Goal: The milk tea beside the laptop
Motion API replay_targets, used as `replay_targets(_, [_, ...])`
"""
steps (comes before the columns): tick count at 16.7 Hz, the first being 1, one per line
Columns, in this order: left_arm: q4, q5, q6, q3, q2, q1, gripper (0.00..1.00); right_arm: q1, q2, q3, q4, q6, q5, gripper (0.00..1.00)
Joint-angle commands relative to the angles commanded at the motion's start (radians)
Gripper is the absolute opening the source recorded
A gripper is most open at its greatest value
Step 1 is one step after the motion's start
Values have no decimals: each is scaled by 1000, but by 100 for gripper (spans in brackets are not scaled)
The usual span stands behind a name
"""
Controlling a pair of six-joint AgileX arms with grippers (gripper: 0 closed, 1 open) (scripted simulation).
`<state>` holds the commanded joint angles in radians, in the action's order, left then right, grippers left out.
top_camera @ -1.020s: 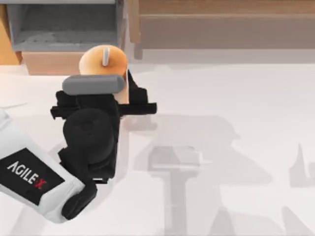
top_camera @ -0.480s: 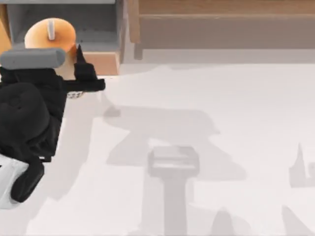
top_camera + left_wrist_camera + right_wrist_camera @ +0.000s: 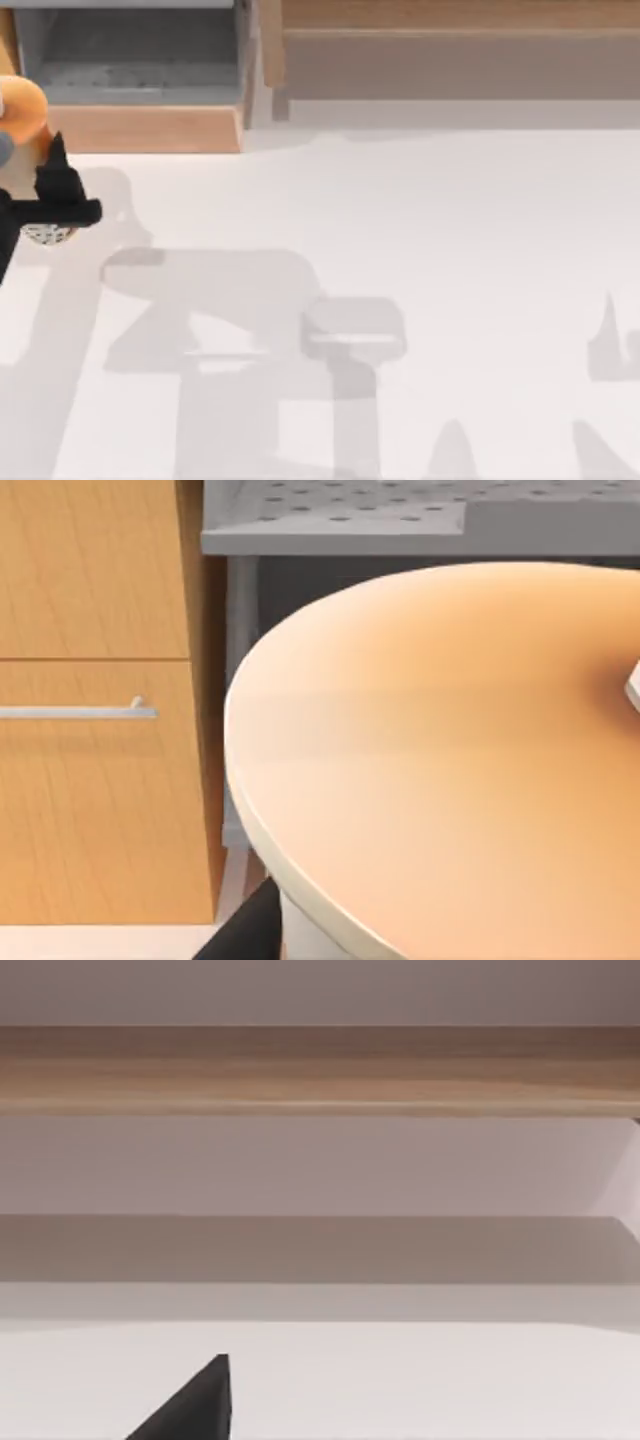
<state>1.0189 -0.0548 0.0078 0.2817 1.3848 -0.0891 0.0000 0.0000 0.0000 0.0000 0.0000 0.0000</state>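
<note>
Top view, milk tea: the tall cup of pale tan-orange milk tea with a round orange lid (image 3: 18, 115) is at the far left edge of the frame, in the upper left, partly cut by the border; a band of dark speckled pearls at its base shows just below the black finger.
Top view, left hand: the black left hand (image 3: 45, 195) is at the left edge of the frame, against the cup; one black finger (image 3: 62, 190) lies on the cup's right side, touching it. The hand pinches the milk tea.
Top view, table: the white table (image 3: 400, 250) takes most of the frame, with grey shadows of the arms in the lower half.
Top view, background: a light wooden cabinet with a grey open compartment (image 3: 140, 70) is in the upper left; a long wooden shelf (image 3: 450, 50) runs along the upper right.
Left wrist view, milk tea: the orange lid (image 3: 450, 770) covers the centre and right of the frame, very close to the camera.
Left wrist view, background: a wooden drawer front with a thin metal handle (image 3: 80, 712) is at the left; a grey perforated panel (image 3: 340, 510) is at the top.
Right wrist view, right hand: a black finger tip (image 3: 195, 1405) shows at the lower left of the frame; whether the right hand is spread or pressed together, I cannot tell.
Right wrist view, background: the wooden shelf edge (image 3: 320, 1070) crosses the upper part, above the white table surface (image 3: 420, 1380).
</note>
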Motion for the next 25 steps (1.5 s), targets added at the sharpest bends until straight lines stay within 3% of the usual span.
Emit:
replay_targets(4, [-85, 121, 14, -71, -102, 124, 0, 0, 0, 0, 0, 0, 0, 100])
replay_targets(8, [-136, 189, 22, -112, -160, 194, 0, 0, 0, 0, 0, 0, 0, 100])
replay_targets(17, [-124, 199, 19, -105, -159, 200, 0, 0, 0, 0, 0, 0, 0, 100])
replay_targets(25, [72, 221, -6, -59, -60, 195, 0, 0, 0, 0, 0, 0, 0, 100])
